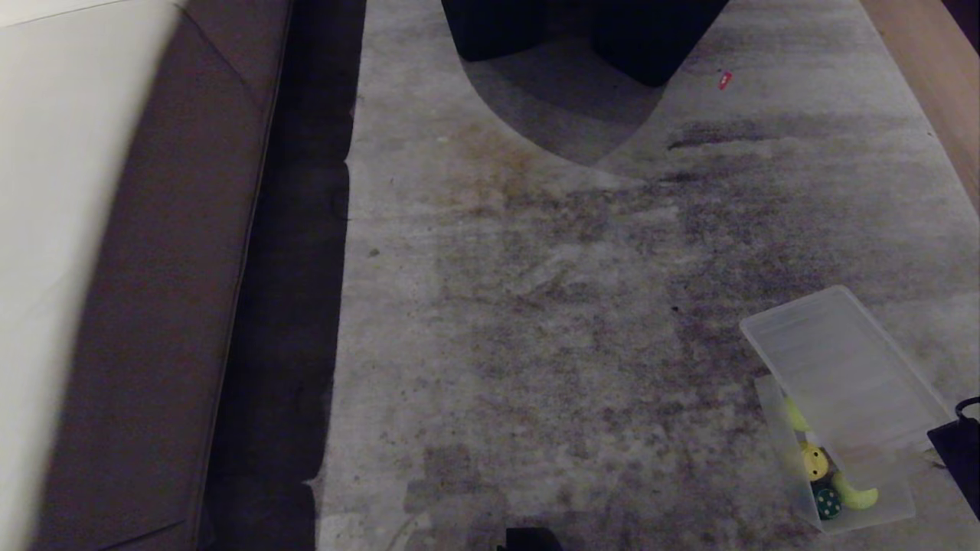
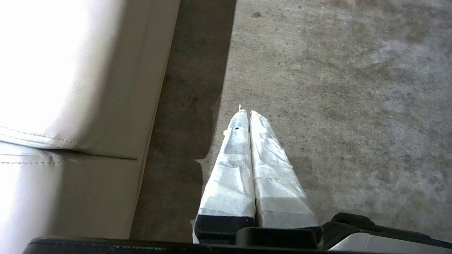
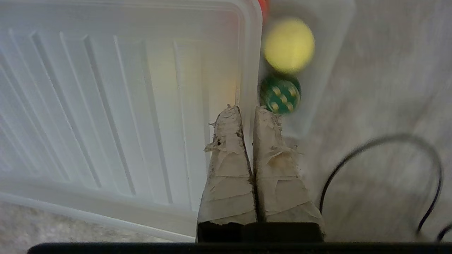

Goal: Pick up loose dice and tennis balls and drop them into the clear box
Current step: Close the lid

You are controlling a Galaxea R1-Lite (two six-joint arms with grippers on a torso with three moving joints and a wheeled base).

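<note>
The clear box lies on the carpet at the lower right, and a flat ribbed lid covers most of it. At its uncovered end sit a yellow die, a dark green die and a tennis ball. Another tennis ball peeks from under the lid. In the right wrist view my right gripper is shut on the lid edge. It is close to the green die and a blurred yellow round thing in the box. My left gripper hangs shut and empty above the carpet.
A pale sofa runs along the left, with a dark gap beside it. Dark furniture legs stand at the far end of the carpet. A black cable loops next to the box. A dark part of my right arm shows at the right edge.
</note>
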